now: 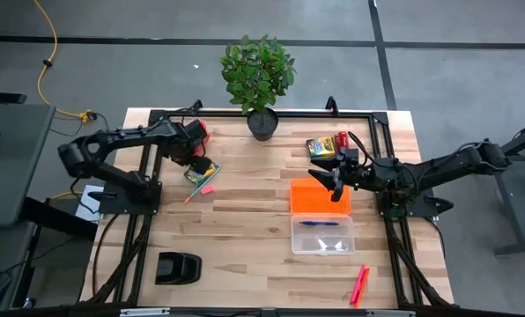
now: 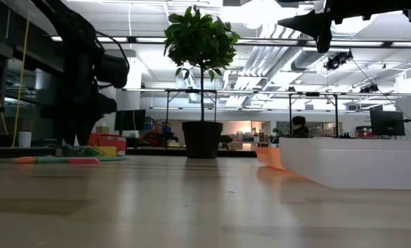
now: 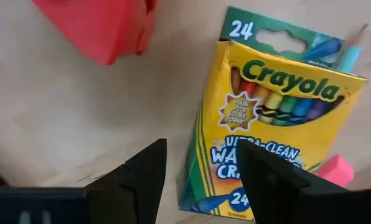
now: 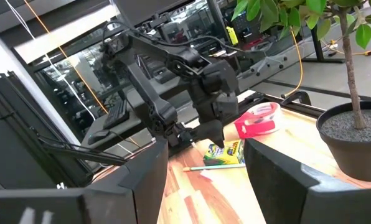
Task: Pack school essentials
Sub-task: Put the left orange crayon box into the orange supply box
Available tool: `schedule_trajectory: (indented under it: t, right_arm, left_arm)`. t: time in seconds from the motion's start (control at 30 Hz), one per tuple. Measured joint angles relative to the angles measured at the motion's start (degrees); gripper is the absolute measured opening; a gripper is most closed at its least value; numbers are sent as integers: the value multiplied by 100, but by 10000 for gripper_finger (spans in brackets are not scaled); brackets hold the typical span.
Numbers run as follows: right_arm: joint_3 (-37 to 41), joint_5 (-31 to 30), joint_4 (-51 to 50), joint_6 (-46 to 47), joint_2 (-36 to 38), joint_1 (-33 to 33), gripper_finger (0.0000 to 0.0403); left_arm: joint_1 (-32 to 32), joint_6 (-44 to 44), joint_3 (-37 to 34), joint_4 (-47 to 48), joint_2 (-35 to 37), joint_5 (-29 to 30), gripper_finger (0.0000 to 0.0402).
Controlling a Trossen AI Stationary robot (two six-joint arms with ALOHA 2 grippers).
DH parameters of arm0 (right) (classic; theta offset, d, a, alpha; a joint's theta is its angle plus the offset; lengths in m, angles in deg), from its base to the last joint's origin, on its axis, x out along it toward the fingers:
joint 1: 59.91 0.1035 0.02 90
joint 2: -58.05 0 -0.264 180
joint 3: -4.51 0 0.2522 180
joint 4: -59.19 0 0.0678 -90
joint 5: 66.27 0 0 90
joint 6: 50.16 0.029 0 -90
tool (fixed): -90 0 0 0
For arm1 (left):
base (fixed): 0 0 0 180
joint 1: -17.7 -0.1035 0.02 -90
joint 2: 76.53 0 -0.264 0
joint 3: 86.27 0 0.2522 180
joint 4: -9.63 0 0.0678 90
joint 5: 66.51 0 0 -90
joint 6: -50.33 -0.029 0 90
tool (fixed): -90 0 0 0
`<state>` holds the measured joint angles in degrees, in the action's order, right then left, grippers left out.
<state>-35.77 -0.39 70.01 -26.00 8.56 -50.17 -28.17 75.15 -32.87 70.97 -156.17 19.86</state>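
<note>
One yellow-and-green crayon box (image 3: 272,118) lies flat on the table near the far left (image 1: 202,172), with a pink eraser (image 3: 338,169) and a thin pencil-like stick (image 3: 353,46) beside it. My left gripper (image 3: 201,180) is open right above this box, one finger over its face and the other past its long edge (image 1: 196,163). A second crayon box (image 1: 320,147) lies at the far right. My right gripper (image 1: 336,183) is open and raised high (image 2: 323,31) over the orange lid (image 1: 320,196). A blue pen (image 1: 320,224) lies in the clear container (image 1: 322,235). Pink markers (image 1: 359,284) lie near the front edge.
A red tape roll (image 1: 201,132) sits just beyond the left gripper (image 3: 104,25). A potted plant (image 1: 261,123) stands at the far middle, with a red cylinder (image 1: 342,141) by the second crayon box. A black object (image 1: 176,267) lies near the front left. Bare wood shows in the middle.
</note>
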Motion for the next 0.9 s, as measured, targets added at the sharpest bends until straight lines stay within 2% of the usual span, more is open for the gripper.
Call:
schedule_trajectory:
  t: [0.17, 0.27, 0.6, 0.9]
  right_arm:
    - [-2, -2, -1, 0, 0, 0, 204]
    - [-2, -2, -6, 0, 0, 0, 204]
    - [-4, -2, -52, -14, 0, 0, 204]
    - [-4, 0, -162, 28, 0, 0, 204]
  left_arm:
    - [1, -146, 7, -224, -165, -382, 178]
    - [0, -127, 7, -298, -185, -462, 157]
    - [0, -426, 7, -296, -182, -465, 11]
    - [0, -605, -6, -282, 38, -576, 2]
